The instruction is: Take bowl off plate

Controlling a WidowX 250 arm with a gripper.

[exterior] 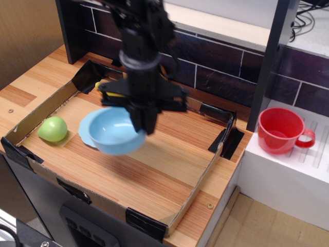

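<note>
The light blue bowl [115, 136] hangs in the air, held by its right rim, tilted a little. My gripper [144, 125] is shut on that rim. The bowl is lifted clear of the light blue plate [85, 131], which lies flat on the wooden tray floor; only the plate's left edge shows past the bowl. The bowl sits to the right of the plate's centre and partly hides it.
A green ball [53, 128] lies left of the plate. A low cardboard wall [198, 193] rings the wooden floor. A yellow object [110, 86] lies behind the arm. A red cup [280, 130] stands on the white stand at the right.
</note>
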